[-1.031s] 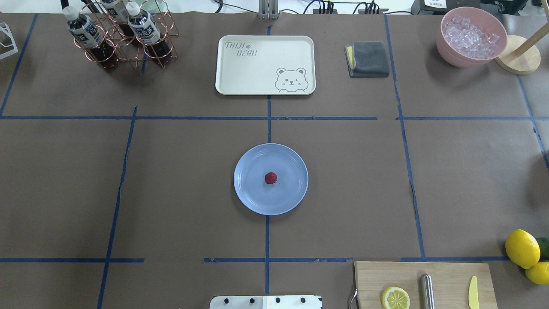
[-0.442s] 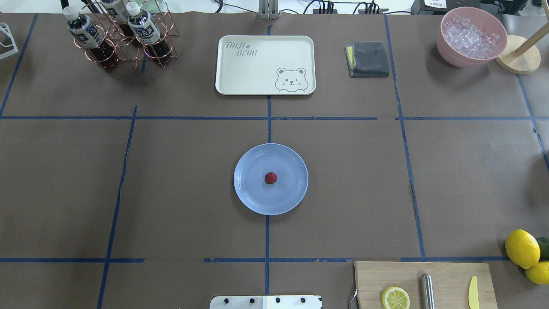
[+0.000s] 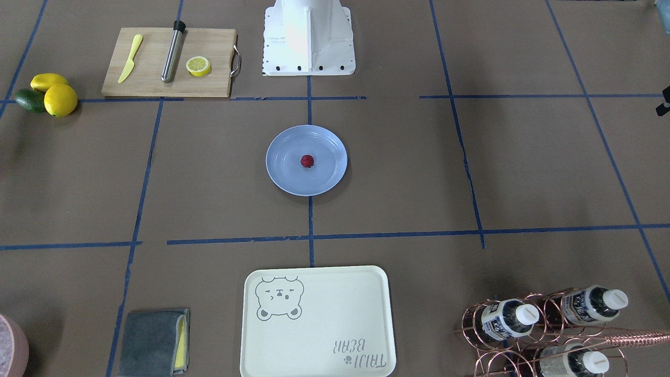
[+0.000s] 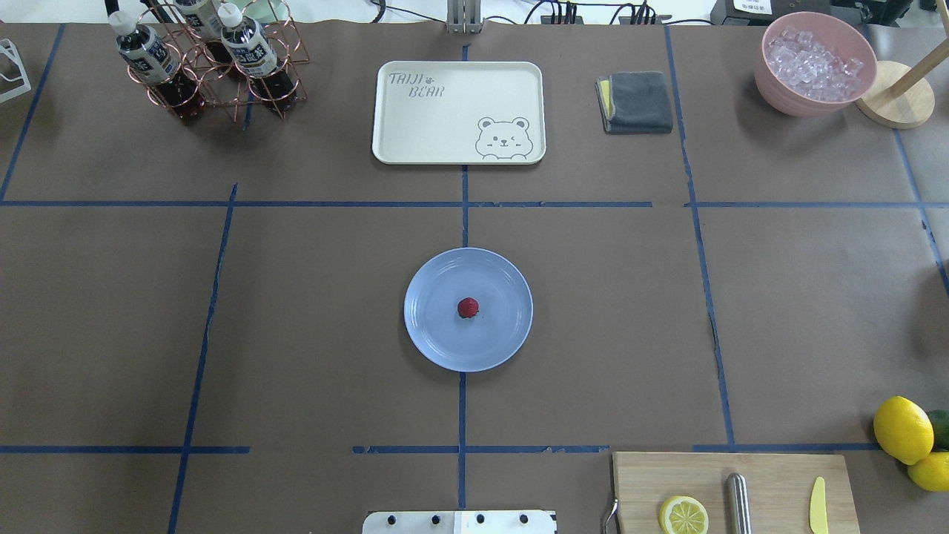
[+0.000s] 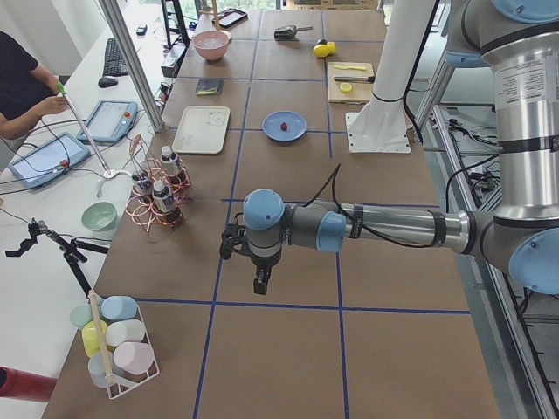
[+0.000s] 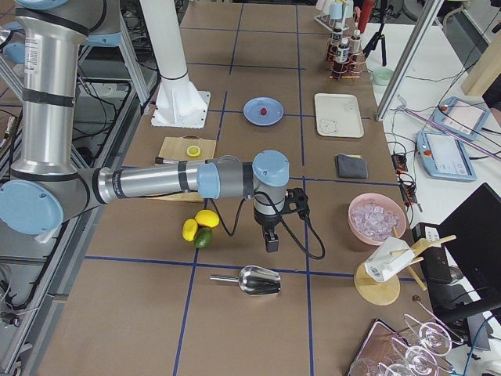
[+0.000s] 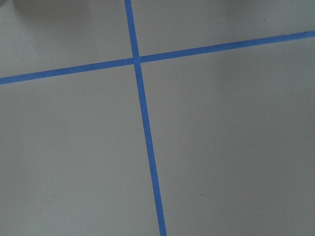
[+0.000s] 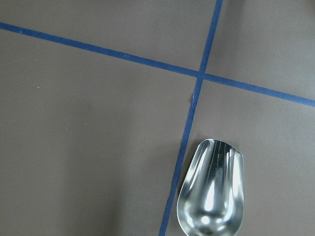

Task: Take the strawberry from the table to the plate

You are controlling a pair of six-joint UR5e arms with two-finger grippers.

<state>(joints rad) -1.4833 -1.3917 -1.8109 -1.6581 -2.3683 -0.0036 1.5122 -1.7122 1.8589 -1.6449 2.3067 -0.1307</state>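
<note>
Entry: state check. The strawberry (image 4: 468,307) lies on the plate (image 4: 437,345), close to its middle and apart from the rim all round. The plate sits on the centre tape line of the tabletop (image 4: 311,311), about midway between the left and right ends.

Left gripper (image 5: 260,281): hangs well above bare paper toward the left end of the tabletop, beyond the bottle rack (image 5: 157,196). My wrist camera there shows only a blue tape cross (image 7: 136,60) and no fingers. Apart or together, I cannot tell.

Right gripper (image 6: 271,241): hangs toward the right end, near the lemons (image 6: 200,223) and the metal scoop (image 8: 211,196). Its wrist view shows no fingers either, so again I cannot tell.

Key relation: the berry is well apart from both tools and inboard of each — to my right from the left one, to my left from the right one. Neither arm is clearly nearer. From above the berry reads as nearly round, and I cannot make out its long axis.

Judgement: the berry is in the dish and nothing holds it, so the task looks finished — no further reach seems called for.
</note>
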